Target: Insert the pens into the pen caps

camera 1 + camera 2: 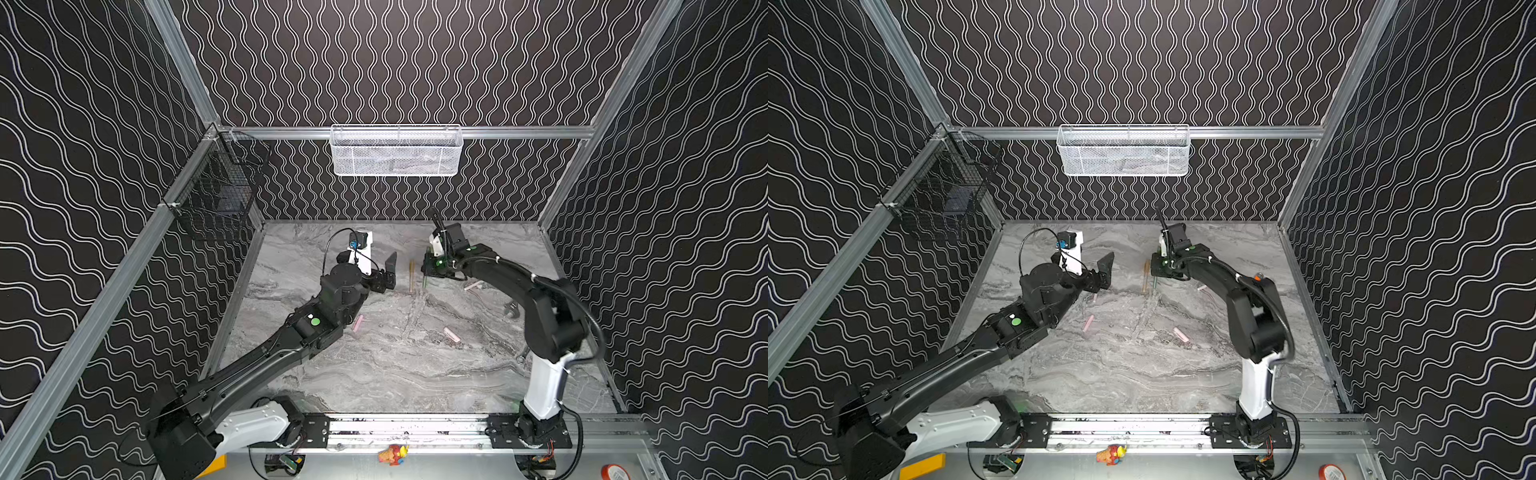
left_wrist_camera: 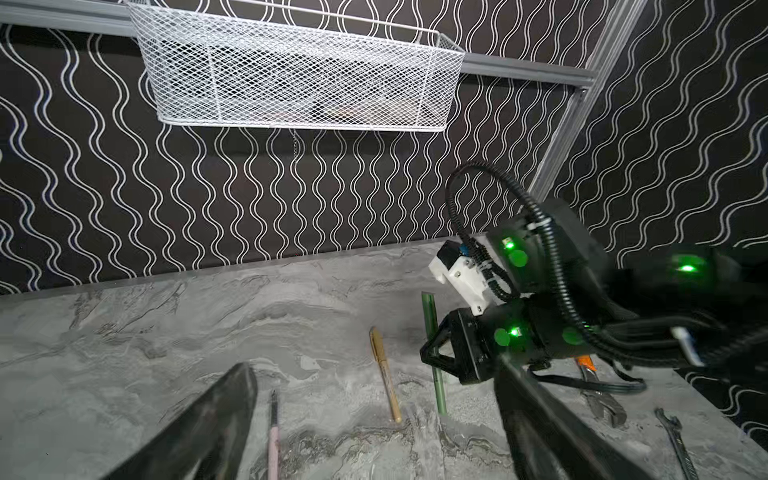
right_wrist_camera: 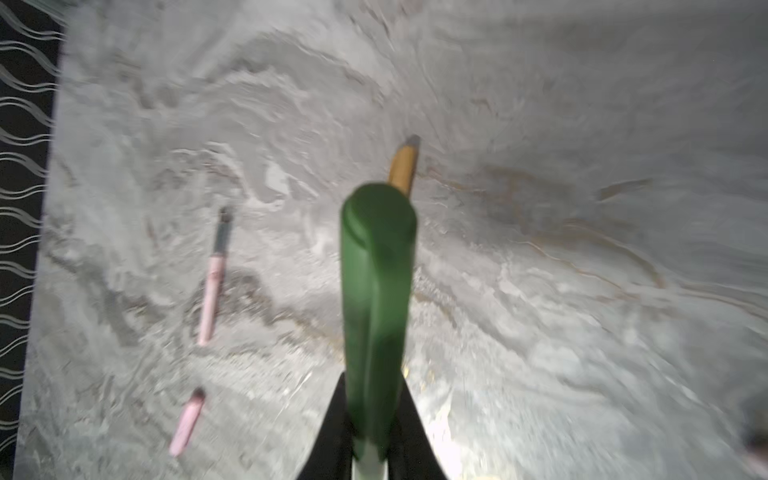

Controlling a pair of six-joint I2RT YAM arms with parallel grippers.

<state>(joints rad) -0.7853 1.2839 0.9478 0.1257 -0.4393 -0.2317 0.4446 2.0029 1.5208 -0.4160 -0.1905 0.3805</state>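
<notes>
R gripper [image 2: 434,356] pinched tight on green pen [image 2: 430,316] abt mid-length. Pen stands near upright; whether its lower end touches table [image 1: 374,374] can't be told. R wrist view is blurred. There the pen fills the middle, hiding the grip point & most of gold pen [image 3: 404,170] behind it, so only a tapered gold end shows. L wrist view gives gold pen full length, lying flat just beside green pen, darker gold toward its pointed end; capped or not is hard to say

L gripper [image 1: 390,274] spread wide, holding nothing, near gold pen. Its fingers [image 2: 216,415] are cut off by the frame edge in L wrist view. Pink pen [image 2: 273,440] lies by one finger, uncapped w/ narrow dark tip, far end cut off; L arm covers nearly all of it in both top views

Pink cap [image 1: 358,323] lies beside L forearm, 2nd pink cap [image 1: 452,334] nr mid-table, well apart. 3rd pink piece [image 1: 473,285] is half under R arm: pen or cap, can't tell

Spanner [image 2: 675,440] is grey metal, cut off by frame. Dark tool [image 2: 611,409] is partly behind R arm

Table is grey, marble-look, veined. Pens are slim smooth sticks, caps short stubby tubes. White mesh basket [image 2: 291,75] hangs on back wall, contents unclear thru mesh. Black wire basket [image 1: 216,195] hangs on side rail
</notes>
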